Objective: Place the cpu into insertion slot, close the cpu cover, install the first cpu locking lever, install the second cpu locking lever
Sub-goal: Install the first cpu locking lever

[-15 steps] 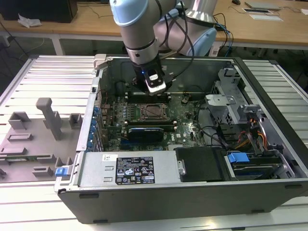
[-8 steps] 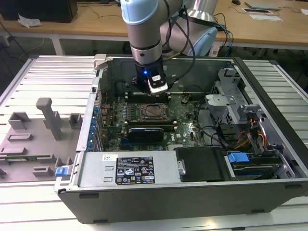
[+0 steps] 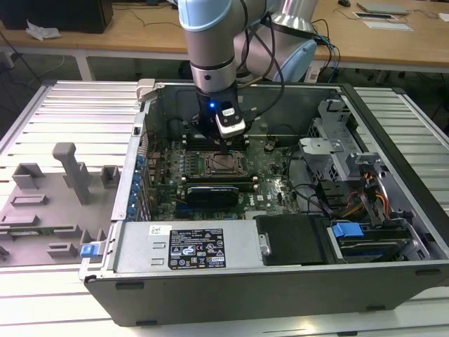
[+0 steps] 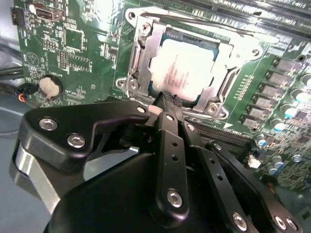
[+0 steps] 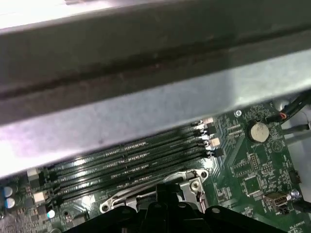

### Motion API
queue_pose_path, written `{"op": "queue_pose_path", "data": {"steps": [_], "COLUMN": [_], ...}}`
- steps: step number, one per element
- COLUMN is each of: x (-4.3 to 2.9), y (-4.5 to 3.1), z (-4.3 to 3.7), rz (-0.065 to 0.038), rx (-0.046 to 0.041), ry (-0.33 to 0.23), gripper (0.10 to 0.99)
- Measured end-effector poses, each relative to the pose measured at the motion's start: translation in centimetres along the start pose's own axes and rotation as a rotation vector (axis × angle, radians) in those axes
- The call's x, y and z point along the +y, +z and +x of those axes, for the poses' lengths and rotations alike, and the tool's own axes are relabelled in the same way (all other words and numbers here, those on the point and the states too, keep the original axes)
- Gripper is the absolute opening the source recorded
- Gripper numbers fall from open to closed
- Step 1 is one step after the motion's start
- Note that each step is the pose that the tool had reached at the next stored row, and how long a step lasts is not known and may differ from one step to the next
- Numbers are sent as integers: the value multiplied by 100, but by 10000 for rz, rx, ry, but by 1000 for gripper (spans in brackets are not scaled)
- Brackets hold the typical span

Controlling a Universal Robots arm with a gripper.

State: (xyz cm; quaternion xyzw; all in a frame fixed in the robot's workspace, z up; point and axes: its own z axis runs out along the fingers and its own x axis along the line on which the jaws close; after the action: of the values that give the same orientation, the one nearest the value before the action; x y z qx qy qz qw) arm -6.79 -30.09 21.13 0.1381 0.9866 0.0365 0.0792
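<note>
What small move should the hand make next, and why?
Probably a short shift to a locking lever, to start pressing it down. The cpu already lies in the insertion slot, the cpu cover lies flat around it, and the hand is at that cover's rim. Whether the lever is latched I cannot tell.

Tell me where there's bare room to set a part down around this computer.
Bare ribbed table lies at the exterior view's right of the computer case, and in a strip between the grey tray and the wooden desk. Inside the case it is crowded: the gripper hangs over the socket, cables and drives fill the exterior view's right end.
</note>
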Motion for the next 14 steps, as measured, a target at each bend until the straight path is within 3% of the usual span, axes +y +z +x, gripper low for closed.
{"op": "queue_pose_path", "data": {"steps": [3, 10, 14], "x": [-1, 10, 14], "y": [-10, -192, -243], "z": [-1, -40, -54], "rz": [62, 70, 71], "rx": [2, 0, 1], "ry": [-23, -31, -28], "gripper": [106, 106, 106]}}
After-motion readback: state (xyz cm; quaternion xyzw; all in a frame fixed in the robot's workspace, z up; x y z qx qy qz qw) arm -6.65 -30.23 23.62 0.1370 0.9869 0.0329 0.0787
